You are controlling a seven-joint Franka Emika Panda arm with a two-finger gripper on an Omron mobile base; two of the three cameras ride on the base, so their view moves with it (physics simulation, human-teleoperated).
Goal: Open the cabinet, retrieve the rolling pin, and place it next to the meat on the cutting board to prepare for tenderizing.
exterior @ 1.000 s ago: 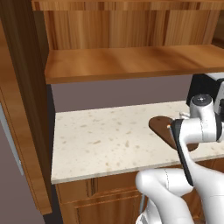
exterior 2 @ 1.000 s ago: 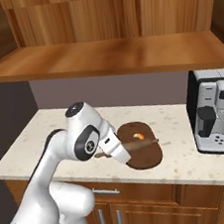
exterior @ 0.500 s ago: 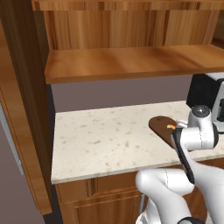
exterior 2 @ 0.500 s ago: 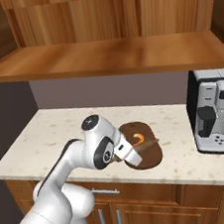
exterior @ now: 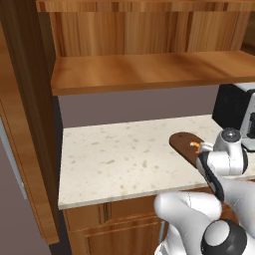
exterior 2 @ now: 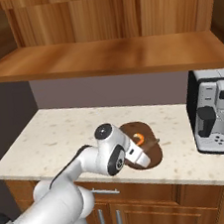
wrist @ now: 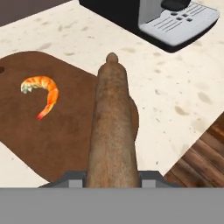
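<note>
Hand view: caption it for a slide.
Gripper holds tan wooden rolling pin over dark oval cutting board, beside orange shrimp.

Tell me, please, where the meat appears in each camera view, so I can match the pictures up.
Left base view: meat, right of centre, beside the arm.
Right base view, centre, behind the wrist.
Hand view, left of the rolling pin.
Shared landmark: the cutting board beneath it.

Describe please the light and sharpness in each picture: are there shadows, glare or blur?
Left base view: even light, soft sheen on the shelf, dim under it. Right base view: sharp, the board dark, faint gloss on the coffee machine. Hand view: the rolling pin looms large and slightly soft, casting no clear shadow beside it; the shrimp is crisp.
</note>
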